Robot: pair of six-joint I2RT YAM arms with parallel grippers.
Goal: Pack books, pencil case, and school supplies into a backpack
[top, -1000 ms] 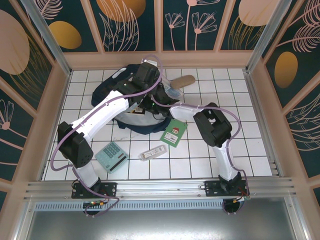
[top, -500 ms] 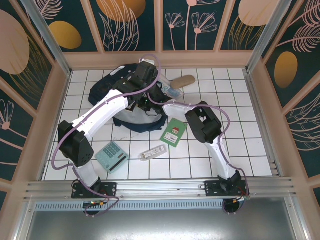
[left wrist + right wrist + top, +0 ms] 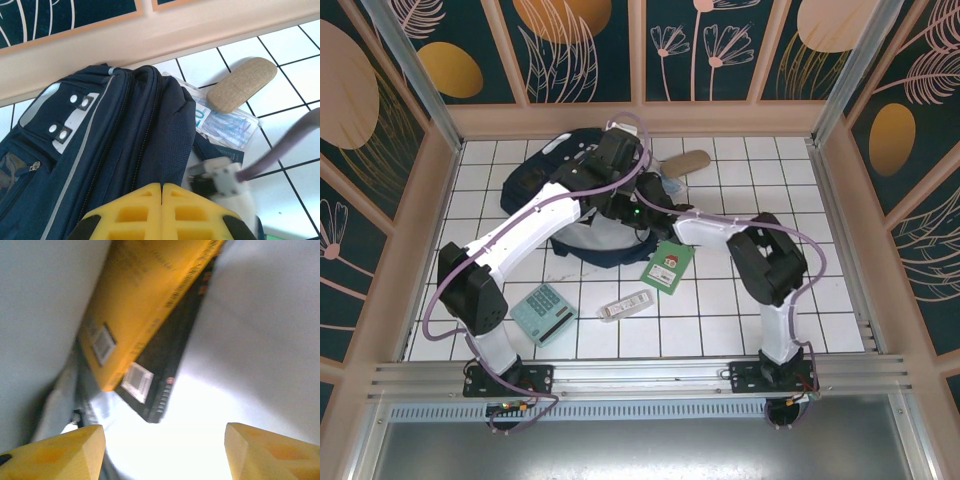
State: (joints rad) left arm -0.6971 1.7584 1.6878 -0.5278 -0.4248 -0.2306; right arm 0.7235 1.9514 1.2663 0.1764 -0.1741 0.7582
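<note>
Navy-blue fabric backpack with white patches [image 3: 527, 176] lies on the white tiled table [image 3: 820, 300] at the far left, its long axis running roughly from far left to near right. Just right of it rests the tan oblong pencil case [image 3: 686, 160], long axis nearly left to right, its right end a little farther away. Its near left end touches the clear bluish-white flat packet [image 3: 669, 185].

Nearer lie the small green book with a red figure [image 3: 668, 265], tilted, the slim white-grey bar [image 3: 625, 305], pointing left to right, and the mint-green calculator [image 3: 545, 313] at the near left, the last two well apart from the bag.

From the left wrist, the backpack's zips and pale stripe run slantwise across the fabric. The left gripper [image 3: 161, 212] hangs over the bag with its yellow fingers pressed together, and whether they pinch any cloth cannot be told.

From the right wrist, the right gripper [image 3: 162, 440] shows its fingers spread wide, holding nothing, against pale lining. Ahead of it a yellow-orange book [image 3: 145, 300] stands slanted, with a dark book [image 3: 172, 357] flat against it, both pointing the same way. The overhead view hides these two books under the arms.
</note>
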